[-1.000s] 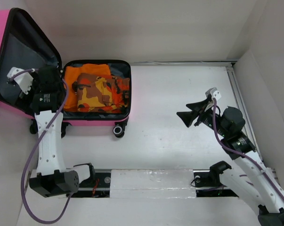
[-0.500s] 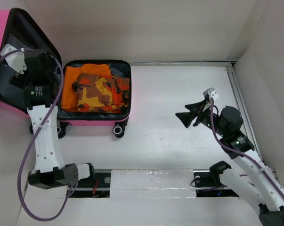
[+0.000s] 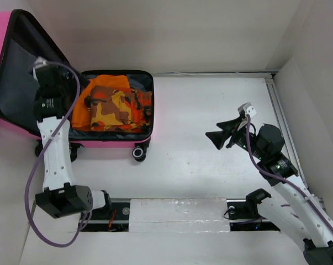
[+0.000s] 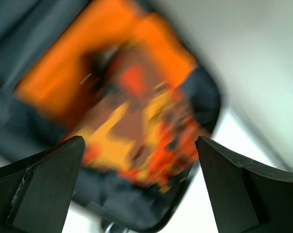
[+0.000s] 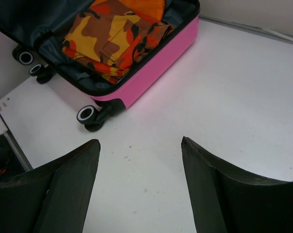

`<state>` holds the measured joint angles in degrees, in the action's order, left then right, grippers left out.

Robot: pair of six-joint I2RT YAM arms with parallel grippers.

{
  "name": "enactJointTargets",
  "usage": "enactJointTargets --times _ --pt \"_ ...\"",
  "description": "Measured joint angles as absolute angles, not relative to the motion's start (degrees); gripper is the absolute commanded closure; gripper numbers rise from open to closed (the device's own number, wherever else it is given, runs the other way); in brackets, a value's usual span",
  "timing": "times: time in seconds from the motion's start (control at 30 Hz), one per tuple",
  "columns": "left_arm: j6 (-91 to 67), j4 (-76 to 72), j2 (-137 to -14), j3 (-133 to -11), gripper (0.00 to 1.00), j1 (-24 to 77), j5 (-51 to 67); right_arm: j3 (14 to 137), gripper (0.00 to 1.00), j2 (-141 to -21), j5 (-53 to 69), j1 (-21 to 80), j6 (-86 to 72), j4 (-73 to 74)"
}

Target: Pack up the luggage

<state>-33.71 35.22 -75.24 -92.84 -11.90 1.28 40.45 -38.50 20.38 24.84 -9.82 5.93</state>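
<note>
The hot-pink luggage [image 3: 114, 143] lies open at the far left, with its lid [image 3: 11, 83] standing up and showing dark lining. Folded orange and camouflage clothes [image 3: 114, 105] fill its base. My left gripper [image 3: 64, 94] is open and empty, hovering between the lid and the base. The left wrist view is blurred: its fingers [image 4: 44, 179] frame the clothes [image 4: 136, 107] below. My right gripper [image 3: 215, 138] is open and empty over bare table, well right of the luggage. In the right wrist view it [image 5: 139, 141] faces the luggage [image 5: 156, 63] and the clothes [image 5: 117, 39].
The luggage's black wheels [image 3: 138, 153] stick out toward the near side. White walls enclose the table at the back and right, with a metal rail [image 3: 276, 105] along the right wall. A mounting strip [image 3: 177, 212] runs along the near edge.
My left wrist has swung back near the lid and turned so its camera faces the clothes in the base. The right arm has hardly moved.
</note>
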Motion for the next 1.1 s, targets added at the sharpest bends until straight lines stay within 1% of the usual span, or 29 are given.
enactJointTargets --times 0.07,0.17,0.33,0.43,0.47,0.53,0.63,0.73,0.8,0.87,0.9,1.03,1.1 --pt "-34.00 37.23 -71.18 -85.41 0.01 -13.45 0.78 40.45 0.26 -38.50 20.36 24.91 -9.82 5.93" --pt "-33.93 41.10 -62.78 -81.84 0.01 -13.89 -6.26 40.45 0.26 -38.50 20.38 25.23 -9.82 5.96" --pt "-34.02 40.36 -45.91 -78.87 0.01 -12.71 -25.12 40.45 0.26 -38.65 20.40 25.61 -9.82 5.96" --pt "-34.52 41.34 -42.52 -77.54 0.01 -12.84 -37.17 40.45 0.26 -38.68 20.38 25.89 -9.82 5.96" --pt "-34.57 41.47 -43.22 -76.23 0.01 -12.84 -41.19 40.45 0.26 -38.68 20.38 25.93 -9.82 5.96" --pt "-34.46 41.95 -45.60 -74.85 0.01 -12.84 -45.04 40.45 0.26 -38.68 20.38 25.98 -9.82 5.96" --pt "-34.02 42.22 -53.67 -74.81 0.01 -13.10 -50.43 40.45 0.26 -38.68 20.38 25.98 -9.82 5.96" --pt "-33.52 43.57 -63.24 -78.52 0.01 -13.63 -54.92 40.45 0.26 -38.68 20.38 25.98 -9.82 5.96" --pt "-33.32 44.14 -69.54 -82.00 0.06 -13.65 -57.36 40.45 0.26 -38.68 20.38 25.98 -9.82 5.96" --pt "-33.19 44.18 -73.23 -83.85 0.12 -13.61 -60.05 40.45 0.26 -38.68 20.38 25.98 -9.82 5.96" --pt "-33.28 44.45 -74.15 -84.03 0.16 -13.61 -61.63 40.45 0.26 -38.68 20.38 26.00 -9.82 5.96" --pt "-33.50 46.17 -74.61 -84.03 0.19 -13.67 -66.52 40.45 0.26 -38.83 20.38 26.33 -9.82 5.96" --pt "-33.50 46.22 -74.50 -84.01 0.24 -13.67 -68.64 40.45 0.26 -39.05 20.34 26.35 -9.82 5.96"
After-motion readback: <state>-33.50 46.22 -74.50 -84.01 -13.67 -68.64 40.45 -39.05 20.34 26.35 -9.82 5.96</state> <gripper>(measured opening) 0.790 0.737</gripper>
